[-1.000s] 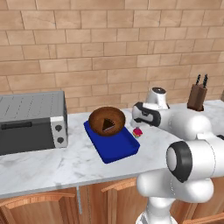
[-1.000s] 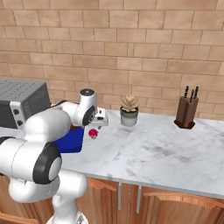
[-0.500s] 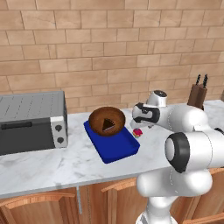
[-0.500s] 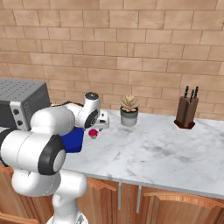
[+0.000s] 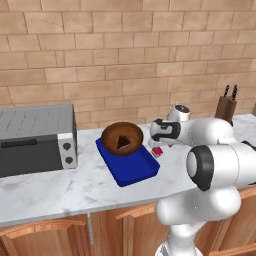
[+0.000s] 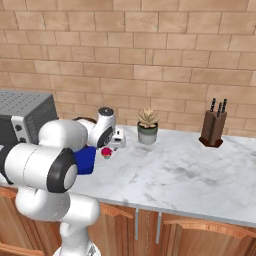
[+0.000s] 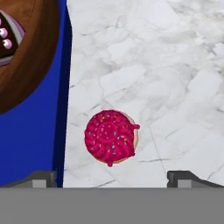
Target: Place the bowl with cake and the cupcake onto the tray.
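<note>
Sitting at the left, the grey toaster oven [image 5: 37,137] shows no readable lettering, and no brand or label is legible anywhere. Next comes the round brown wooden bowl with chocolate cake [image 5: 122,138], already on the deep-blue rectangular tray [image 5: 135,170]. Over the last second the gripper [image 7: 111,175] has edged closer above the tiny pink-topped cupcake [image 7: 111,137] just beside the tray's rim, fingers spread wide; pickup looks imminent.

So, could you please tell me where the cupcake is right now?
The cupcake sits on the marble counter just off the blue tray, below the gripper; in the left base view it lies right of the tray.
</note>
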### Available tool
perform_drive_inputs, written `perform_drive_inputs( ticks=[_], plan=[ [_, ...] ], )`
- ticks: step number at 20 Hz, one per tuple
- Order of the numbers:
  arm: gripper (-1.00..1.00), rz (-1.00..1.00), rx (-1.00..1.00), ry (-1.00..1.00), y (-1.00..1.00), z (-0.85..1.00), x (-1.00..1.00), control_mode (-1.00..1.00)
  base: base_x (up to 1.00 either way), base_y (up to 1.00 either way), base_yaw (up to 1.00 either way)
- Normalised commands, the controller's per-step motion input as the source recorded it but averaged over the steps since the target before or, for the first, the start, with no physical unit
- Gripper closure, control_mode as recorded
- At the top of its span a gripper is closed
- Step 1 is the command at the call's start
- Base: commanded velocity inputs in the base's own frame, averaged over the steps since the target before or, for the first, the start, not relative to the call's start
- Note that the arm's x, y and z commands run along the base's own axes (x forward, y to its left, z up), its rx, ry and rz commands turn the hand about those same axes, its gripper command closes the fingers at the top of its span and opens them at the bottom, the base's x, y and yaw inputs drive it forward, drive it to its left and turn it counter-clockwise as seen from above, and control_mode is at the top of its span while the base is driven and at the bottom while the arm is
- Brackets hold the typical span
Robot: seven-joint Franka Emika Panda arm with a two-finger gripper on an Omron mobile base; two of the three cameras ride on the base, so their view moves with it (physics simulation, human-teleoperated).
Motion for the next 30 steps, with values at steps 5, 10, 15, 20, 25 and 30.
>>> perform_drive_inputs(
  ticks=[5,10,15,20,25,30],
  plan=[
    [-1.00,0.00,0.00,-0.05,0.00,-0.17,0.10,-1.00,0.00,0.00,0.00],
    [-1.00,0.00,0.01,-0.05,0.00,-0.18,0.10,-1.00,0.00,0.00,0.00],
    [-1.00,0.00,0.02,-0.03,0.00,-0.18,0.05,-1.00,0.00,0.00,0.00],
    [-1.00,0.00,0.01,-0.02,0.00,-0.16,0.05,-1.00,0.00,0.00,0.00],
    [-1.00,0.00,0.00,-0.01,0.05,-0.16,0.06,-1.00,0.00,0.00,0.00],
    [1.00,0.00,0.00,-0.02,0.10,-0.13,0.08,-1.00,0.00,0.00,0.00]
  ],
)
